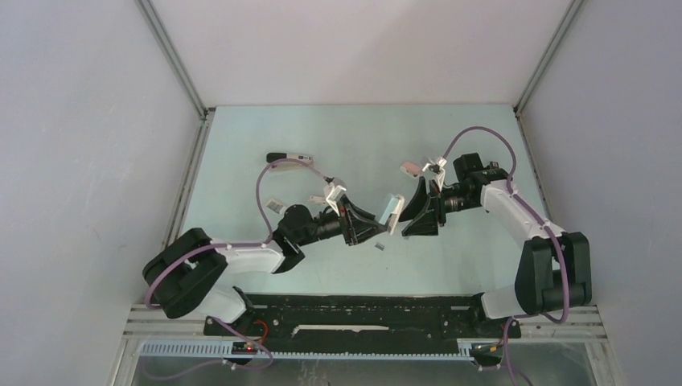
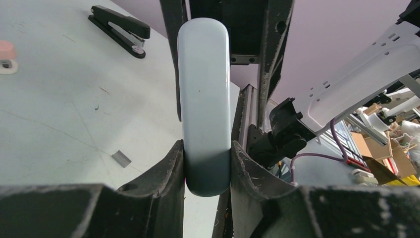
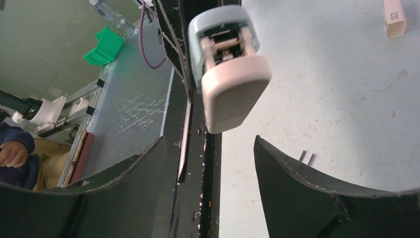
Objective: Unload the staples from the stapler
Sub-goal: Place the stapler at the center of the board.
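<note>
Table (image 1: 450, 161) – left claw (image 2: 207, 163) clamps pale-blue stapler (image 2: 204, 99) | right claw (image 3: 208, 163) released

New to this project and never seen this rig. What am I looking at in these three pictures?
Two robot arms are bolted at the near edge of a table. One picture looks down from above and behind them; the other two come from cameras on each wrist. The left gripper clamps a pale blue stapler. The right gripper stands open around its end, not touching it. On the table lie a black stapler and a small staple strip.
</note>
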Controlling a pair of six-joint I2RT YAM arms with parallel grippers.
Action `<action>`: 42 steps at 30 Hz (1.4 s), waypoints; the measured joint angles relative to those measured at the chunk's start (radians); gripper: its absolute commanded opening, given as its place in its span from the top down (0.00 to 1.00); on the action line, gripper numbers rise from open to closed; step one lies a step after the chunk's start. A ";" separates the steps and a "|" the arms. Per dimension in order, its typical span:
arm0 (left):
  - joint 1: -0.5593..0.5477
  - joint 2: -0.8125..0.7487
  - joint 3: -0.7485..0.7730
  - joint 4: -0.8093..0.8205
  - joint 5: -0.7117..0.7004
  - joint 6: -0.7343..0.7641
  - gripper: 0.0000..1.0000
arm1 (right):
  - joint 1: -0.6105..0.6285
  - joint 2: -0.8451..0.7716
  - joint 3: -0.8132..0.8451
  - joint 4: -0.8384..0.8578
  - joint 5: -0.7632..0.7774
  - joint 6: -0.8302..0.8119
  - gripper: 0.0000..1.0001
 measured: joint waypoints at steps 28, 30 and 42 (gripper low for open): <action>0.174 -0.590 -0.234 -0.421 -0.250 0.136 1.00 | -0.035 -0.129 0.000 -0.034 0.146 -0.074 0.13; 0.192 -0.654 -0.234 -0.497 -0.297 0.145 1.00 | -0.037 -0.129 0.000 -0.033 0.153 -0.074 0.13; 0.337 -0.835 -0.251 -0.800 -0.559 0.130 1.00 | -0.044 -0.132 0.000 -0.027 0.171 -0.070 0.13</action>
